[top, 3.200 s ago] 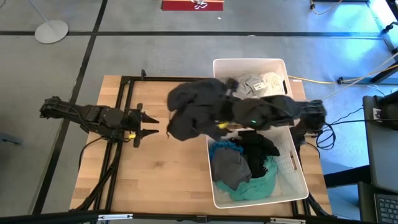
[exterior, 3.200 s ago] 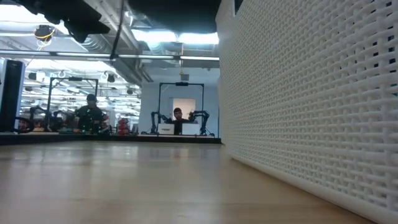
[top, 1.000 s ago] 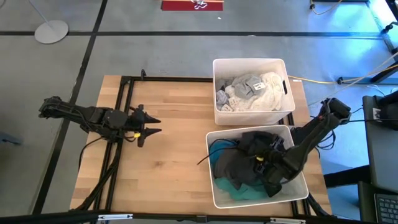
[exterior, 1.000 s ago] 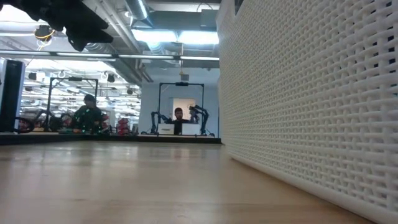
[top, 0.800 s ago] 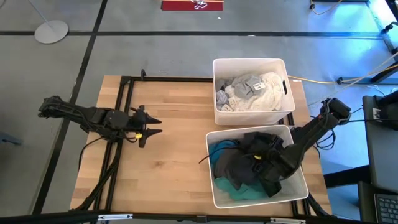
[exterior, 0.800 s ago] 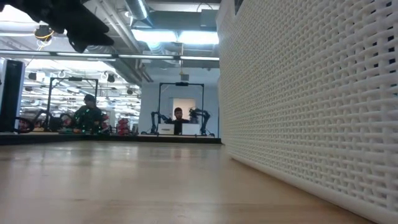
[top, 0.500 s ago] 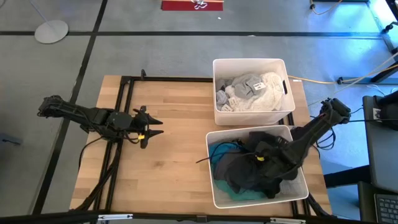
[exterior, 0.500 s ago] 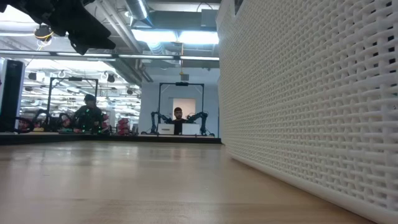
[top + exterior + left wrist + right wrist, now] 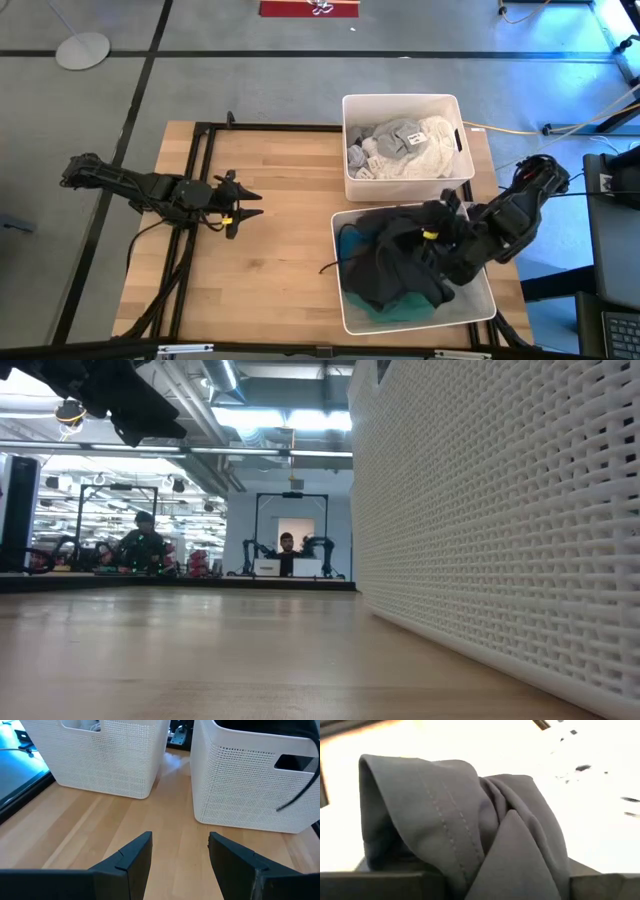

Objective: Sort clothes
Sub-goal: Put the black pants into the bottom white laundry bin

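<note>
My right end effector (image 9: 432, 238) sits over the nearer white bin (image 9: 343, 312), at its right side, raised above the dark clothes (image 9: 395, 262) heaped there. Dark grey fabric (image 9: 470, 830) bunches directly between my fingers and fills the wrist view — it hangs from my grip. A teal garment (image 9: 395, 308) shows under the dark pile. The farther bin (image 9: 400, 100) holds the pale clothes (image 9: 405, 148), well apart from me. My left end effector (image 9: 243, 205) hangs over bare worktop (image 9: 270, 270), fingers (image 9: 131, 857) spread, nothing between them.
</note>
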You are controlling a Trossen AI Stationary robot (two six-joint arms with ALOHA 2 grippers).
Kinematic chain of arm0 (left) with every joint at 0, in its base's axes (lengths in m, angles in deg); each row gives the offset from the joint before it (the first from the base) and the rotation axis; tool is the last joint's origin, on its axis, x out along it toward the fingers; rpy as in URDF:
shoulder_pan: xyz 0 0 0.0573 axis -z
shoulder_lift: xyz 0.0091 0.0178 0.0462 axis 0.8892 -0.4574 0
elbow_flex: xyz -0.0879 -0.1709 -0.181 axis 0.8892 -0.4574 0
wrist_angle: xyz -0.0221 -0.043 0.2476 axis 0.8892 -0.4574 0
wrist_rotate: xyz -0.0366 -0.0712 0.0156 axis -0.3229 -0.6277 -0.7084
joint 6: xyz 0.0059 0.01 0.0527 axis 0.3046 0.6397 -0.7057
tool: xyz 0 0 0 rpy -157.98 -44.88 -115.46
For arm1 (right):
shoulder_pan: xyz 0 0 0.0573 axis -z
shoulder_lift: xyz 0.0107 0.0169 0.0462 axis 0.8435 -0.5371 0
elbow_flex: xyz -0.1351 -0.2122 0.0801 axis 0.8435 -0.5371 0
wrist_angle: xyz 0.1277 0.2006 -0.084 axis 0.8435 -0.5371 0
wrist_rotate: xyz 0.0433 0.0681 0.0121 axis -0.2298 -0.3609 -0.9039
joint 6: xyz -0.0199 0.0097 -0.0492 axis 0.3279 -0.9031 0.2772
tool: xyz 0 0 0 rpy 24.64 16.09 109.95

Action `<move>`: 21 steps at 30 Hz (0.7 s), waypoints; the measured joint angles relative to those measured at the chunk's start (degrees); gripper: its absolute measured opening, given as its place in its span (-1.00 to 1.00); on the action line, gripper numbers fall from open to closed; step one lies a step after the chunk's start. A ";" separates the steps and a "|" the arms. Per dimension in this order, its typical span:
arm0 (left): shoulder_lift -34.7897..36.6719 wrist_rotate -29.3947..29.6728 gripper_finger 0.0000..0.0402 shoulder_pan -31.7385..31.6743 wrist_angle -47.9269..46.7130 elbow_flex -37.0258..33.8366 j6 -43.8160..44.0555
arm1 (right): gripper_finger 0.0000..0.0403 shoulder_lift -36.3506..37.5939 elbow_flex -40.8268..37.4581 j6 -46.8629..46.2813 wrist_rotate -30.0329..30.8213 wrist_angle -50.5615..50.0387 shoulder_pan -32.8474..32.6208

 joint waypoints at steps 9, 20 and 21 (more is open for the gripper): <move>0.00 -0.02 -0.09 0.00 -0.12 0.00 0.04 | -0.21 0.00 -9.92 -8.79 -16.67 -1.54 0.35; 0.00 -0.04 -0.09 0.00 -0.08 0.00 -0.02 | 0.26 1.85 -13.52 -20.15 -54.68 -3.46 4.20; 0.00 -0.04 -0.09 0.00 -0.08 0.00 -0.02 | 0.28 2.03 -12.59 -20.14 -55.49 -3.37 4.96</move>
